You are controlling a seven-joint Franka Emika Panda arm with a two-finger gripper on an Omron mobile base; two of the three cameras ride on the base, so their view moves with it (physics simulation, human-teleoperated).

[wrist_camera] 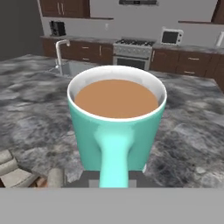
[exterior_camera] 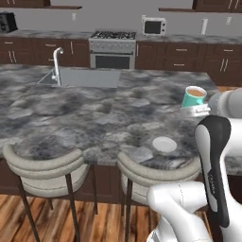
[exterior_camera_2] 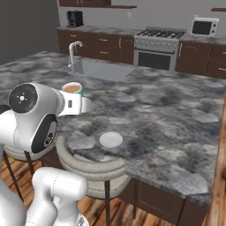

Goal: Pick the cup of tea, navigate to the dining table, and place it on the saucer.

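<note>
The cup of tea [wrist_camera: 116, 127] sits clamped in my gripper [wrist_camera: 114, 177], its teal handle turned toward my hand camera and the brown tea level under the white inner rim; from the left base view the cup [exterior_camera: 194, 97] hangs short of the dining table [exterior_camera: 71, 113], on my side of its front edge and toward the right end; from the right base view it [exterior_camera_2: 73, 90] is raised clear of the stone, held at the end of my white hand. The saucer [exterior_camera: 164, 144] lies flat on the table just inside the front edge, beyond the cup and not under it; in the right base view the saucer [exterior_camera_2: 111, 139] is bare and well below the cup. Two padded stools [exterior_camera: 47, 170] stand tucked against the table's front edge. A sink with its faucet [exterior_camera: 57, 64] is let into the far side of the top; beyond, against the wall, stand a stove [exterior_camera: 112, 49] and a microwave [exterior_camera: 154, 26].
</note>
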